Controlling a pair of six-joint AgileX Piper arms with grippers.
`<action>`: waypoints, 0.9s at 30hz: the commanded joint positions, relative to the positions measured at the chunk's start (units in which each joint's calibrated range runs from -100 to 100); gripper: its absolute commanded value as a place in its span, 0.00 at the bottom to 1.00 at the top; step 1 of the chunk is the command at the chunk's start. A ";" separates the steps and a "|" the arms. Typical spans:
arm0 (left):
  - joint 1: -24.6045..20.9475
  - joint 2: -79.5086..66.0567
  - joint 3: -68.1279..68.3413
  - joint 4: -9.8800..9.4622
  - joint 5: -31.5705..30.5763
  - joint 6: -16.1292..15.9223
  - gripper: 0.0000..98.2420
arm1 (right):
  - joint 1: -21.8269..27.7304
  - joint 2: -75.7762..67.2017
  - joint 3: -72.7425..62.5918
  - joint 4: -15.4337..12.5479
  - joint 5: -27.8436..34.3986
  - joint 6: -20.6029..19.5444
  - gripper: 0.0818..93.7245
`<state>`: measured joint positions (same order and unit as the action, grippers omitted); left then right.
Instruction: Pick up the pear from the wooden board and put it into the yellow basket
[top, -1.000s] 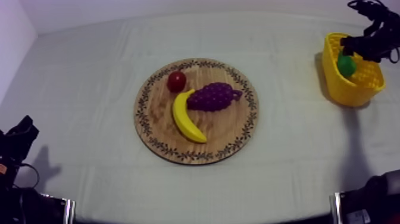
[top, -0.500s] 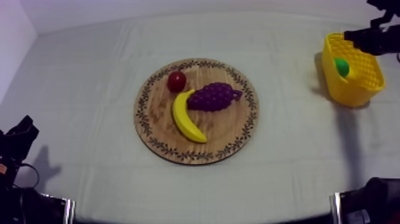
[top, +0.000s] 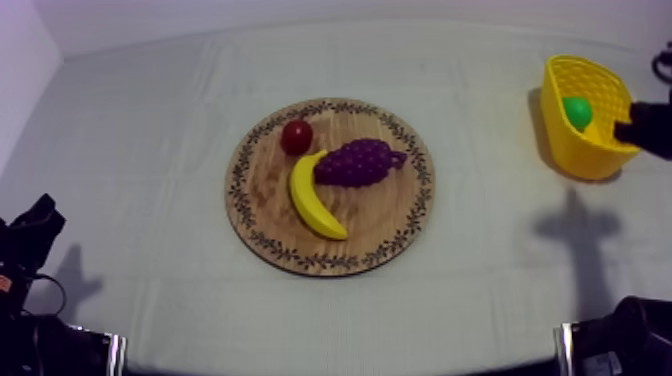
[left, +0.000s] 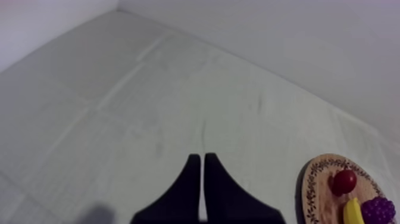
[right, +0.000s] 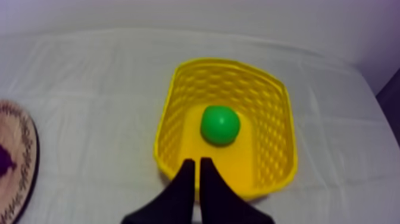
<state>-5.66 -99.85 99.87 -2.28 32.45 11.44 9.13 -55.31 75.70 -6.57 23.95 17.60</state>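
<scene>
The green pear (top: 577, 110) (right: 219, 124) lies loose inside the yellow basket (top: 558, 128) (right: 171, 113) at the table's right side. My right gripper (top: 624, 130) (right: 197, 161) hangs just at the basket's near rim, shut on nothing, its fingers together as a narrow wedge. The round wooden board (top: 265, 210) (left: 314, 196) in the middle carries a banana (top: 309, 197), a bunch of grapes (top: 358, 162) and a small red fruit (top: 296, 136). My left gripper (left: 202, 156) is shut and empty over bare cloth, left of the board; its arm (top: 30, 232) rests low at the left.
The cloth between board and basket is bare. The back wall runs close behind the basket. The board's rim (right: 27, 161) lies left of the basket in the right wrist view.
My right gripper was open near the pear, which still lies in the basket. It shut and drew back from over the basket toward the near right.
</scene>
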 joint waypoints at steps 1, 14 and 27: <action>-0.02 0.02 0.02 0.00 0.05 0.00 0.00 | -0.39 -15.03 6.95 1.94 2.23 -1.02 0.00; -0.02 0.02 0.02 0.00 0.05 0.01 0.00 | -4.51 -39.62 18.48 11.18 18.42 -8.42 0.01; -0.02 0.02 0.02 0.00 0.05 0.01 0.00 | -3.79 -40.43 22.51 6.11 18.96 -9.92 0.08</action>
<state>-5.66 -99.85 99.87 -2.28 32.45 11.44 5.33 -95.72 98.13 -0.42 42.99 7.55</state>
